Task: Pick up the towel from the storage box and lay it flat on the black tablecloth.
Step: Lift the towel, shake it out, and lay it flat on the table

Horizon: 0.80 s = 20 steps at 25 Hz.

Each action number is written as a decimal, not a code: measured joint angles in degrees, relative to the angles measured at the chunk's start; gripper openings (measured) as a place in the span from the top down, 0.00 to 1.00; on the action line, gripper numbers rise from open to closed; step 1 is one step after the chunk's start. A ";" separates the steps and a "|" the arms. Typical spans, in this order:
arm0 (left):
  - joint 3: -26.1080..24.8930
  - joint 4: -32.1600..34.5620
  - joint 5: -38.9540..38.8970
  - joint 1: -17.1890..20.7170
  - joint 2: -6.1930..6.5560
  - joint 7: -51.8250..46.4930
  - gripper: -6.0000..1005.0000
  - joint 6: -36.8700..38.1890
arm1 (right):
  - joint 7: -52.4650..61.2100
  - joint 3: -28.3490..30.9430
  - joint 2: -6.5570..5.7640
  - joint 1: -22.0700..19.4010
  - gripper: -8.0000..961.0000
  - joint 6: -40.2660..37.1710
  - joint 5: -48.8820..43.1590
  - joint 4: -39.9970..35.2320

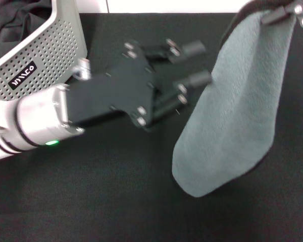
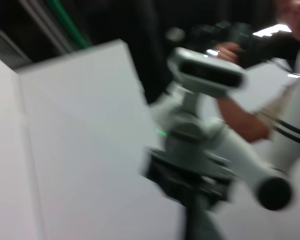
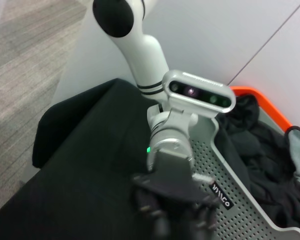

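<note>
Right gripper (image 1: 285, 12), far right: jaws pinched on the towel's (image 1: 237, 106) top edge; towel hangs free above the black tablecloth (image 1: 91, 191). Left gripper (image 1: 189, 63), jaws spread and empty, just left of the towel. Storage box (image 1: 45, 50) far left.

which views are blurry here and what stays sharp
Head view: the left end effector is smeared, the hanging towel is soft, while the storage box label reads fairly crisp. Left wrist view: blurred throughout, streaked sideways. Right wrist view: mostly sharp on the box wall, with only the near end effector soft.
</note>
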 joint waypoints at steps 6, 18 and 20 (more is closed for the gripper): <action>0.42 0.37 -7.67 2.26 0.24 -0.15 0.67 1.19 | -0.26 -1.80 -0.20 -1.60 0.97 0.07 0.41 -2.36; 7.28 0.68 0.11 -2.51 0.47 -3.39 0.67 1.26 | -1.50 -3.38 1.17 -0.35 0.97 0.06 -0.88 -2.58; 7.30 0.44 0.89 -2.85 0.30 -4.01 0.67 1.24 | -2.24 -3.19 1.68 -0.32 0.97 0.04 -1.11 -2.48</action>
